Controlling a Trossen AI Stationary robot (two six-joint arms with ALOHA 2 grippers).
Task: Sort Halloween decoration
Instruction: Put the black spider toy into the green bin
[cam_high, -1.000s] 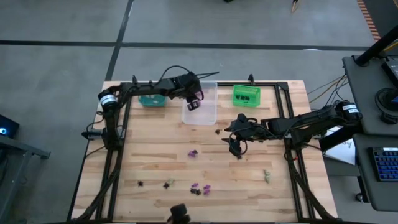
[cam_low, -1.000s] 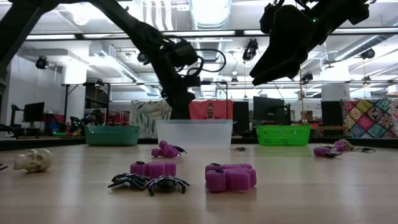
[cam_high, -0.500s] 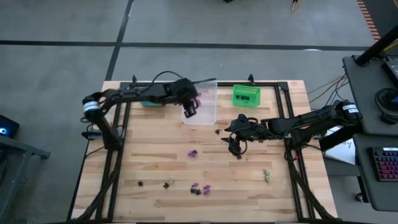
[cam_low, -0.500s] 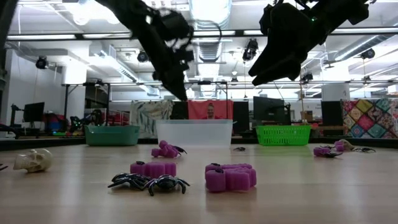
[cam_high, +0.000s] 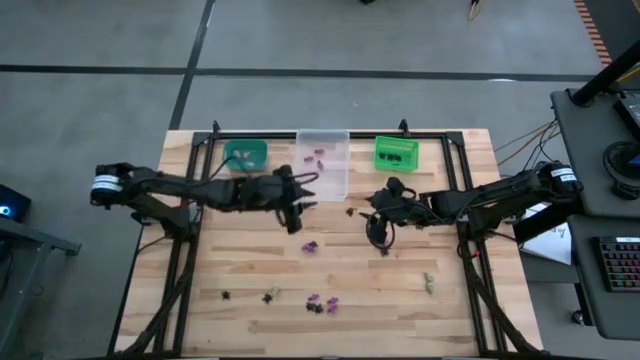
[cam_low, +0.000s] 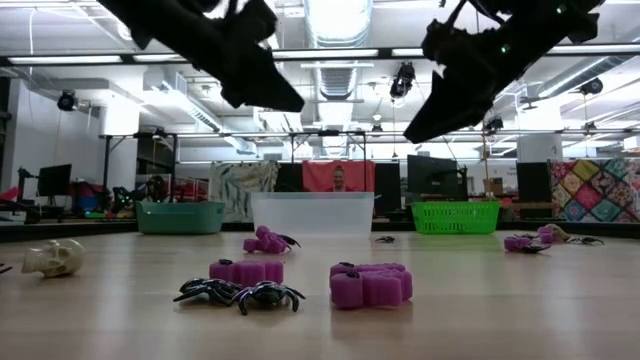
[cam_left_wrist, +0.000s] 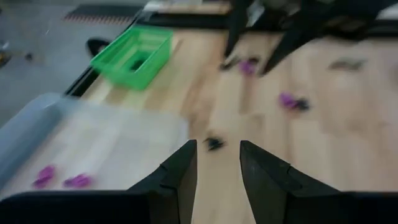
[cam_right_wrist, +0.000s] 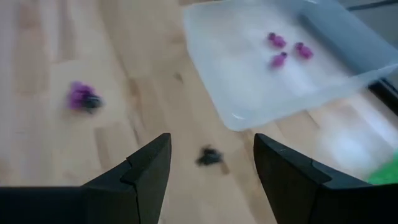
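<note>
The table (cam_high: 250, 270) is the biggest thing. At its far edge sit three bins: teal (cam_high: 245, 154), clear (cam_high: 322, 165) and green (cam_high: 396, 153). The clear bin already holds a few purple trinkets (cam_right_wrist: 286, 50).

The left gripper (cam_high: 293, 213) hangs above the wood beside the clear bin. Its fingers (cam_left_wrist: 180, 174) are partly apart, with a narrow gap, and hold nothing.

The right gripper (cam_high: 377, 231) hangs near the middle. Its fingers (cam_right_wrist: 146, 165) are spread wide and are empty too.

A tiny black trinket (cam_right_wrist: 210, 156) lies just ahead of the right fingers, in line with the gap — I think that arm is nearer to it. It is too small to tell which way its long side runs.

A purple and black pair (cam_high: 311, 245) lies just past the left fingers, towards the near edge — more bits (cam_high: 322, 303) lie there.
</note>
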